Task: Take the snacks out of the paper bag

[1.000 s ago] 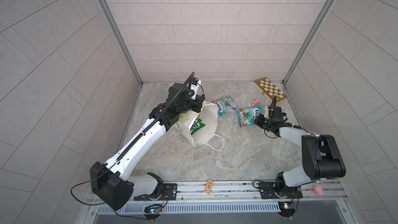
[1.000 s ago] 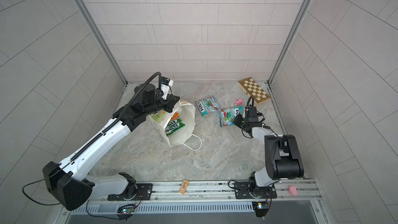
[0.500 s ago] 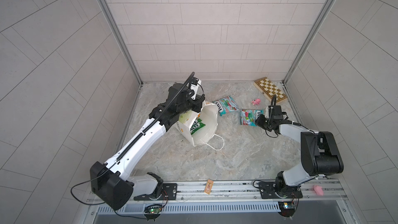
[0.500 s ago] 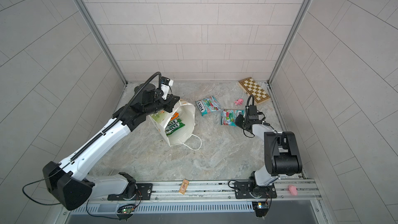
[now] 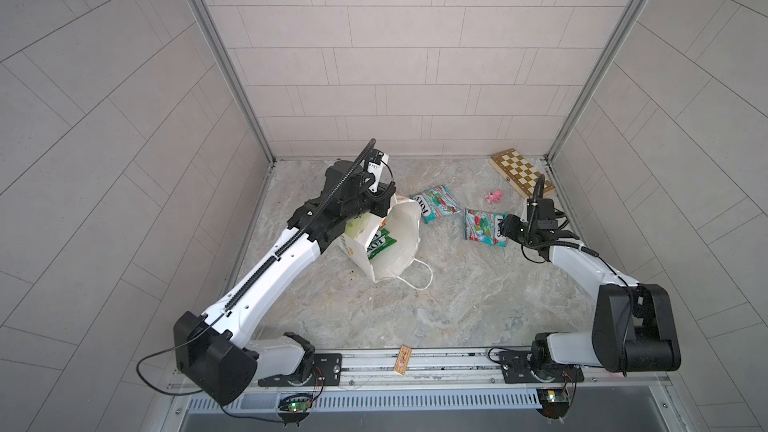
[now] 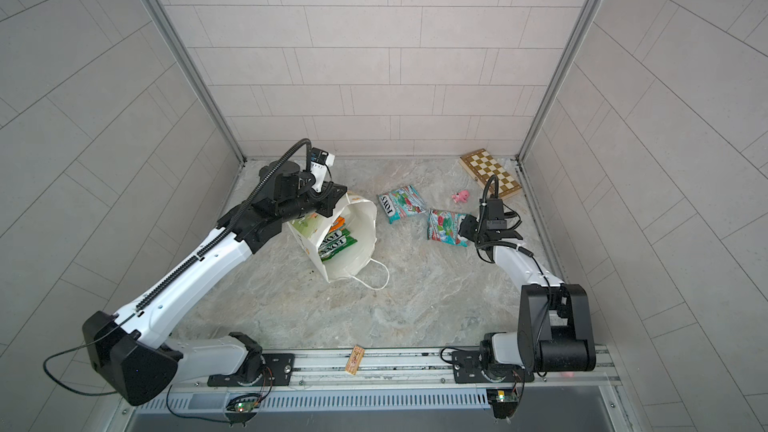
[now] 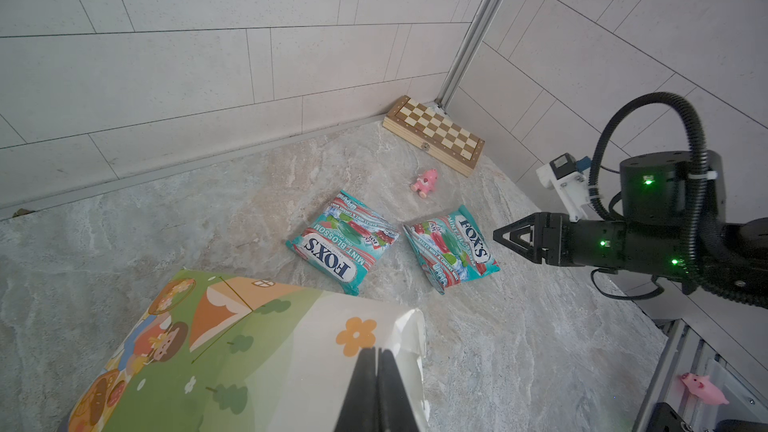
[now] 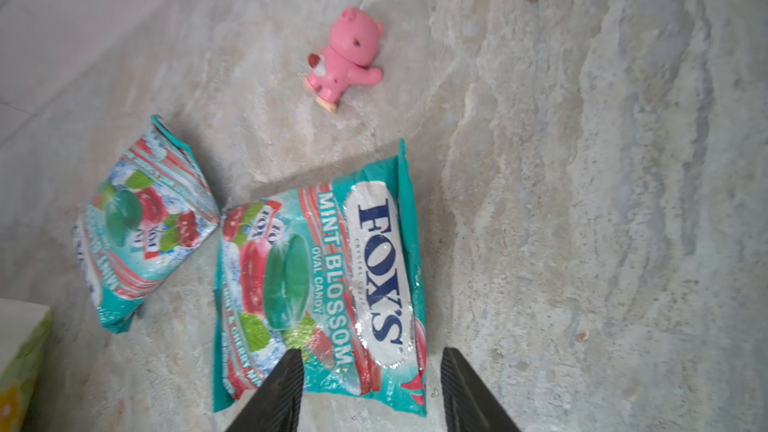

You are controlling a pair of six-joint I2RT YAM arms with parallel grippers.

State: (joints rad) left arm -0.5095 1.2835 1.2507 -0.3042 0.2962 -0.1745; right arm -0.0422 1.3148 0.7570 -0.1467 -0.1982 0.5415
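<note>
Snacks (image 5: 436, 209) are partly out. Your right hand (image 8: 370, 351) sits low over the end of a teal packet (image 8: 332, 284), with its fingers spread apart and nothing pinched. That packet lies flat on the bench (image 5: 457, 292). A second teal packet (image 8: 145, 222) is just beside it, also out on the bench. A pink toy (image 8: 345, 56) lies a little past them, and the checkered board (image 5: 521, 176) is near the far corner.

On the other side, your left hand (image 7: 376, 351) is clamped tight on the rim of the paper bag (image 7: 249, 347). The bag leans over with its mouth gaping. In both top views you can see green packets (image 6: 334, 243) inside, plus a sliver of an orange one (image 6: 338, 222). The cord handle (image 6: 374, 280) lies on the bench.
</note>
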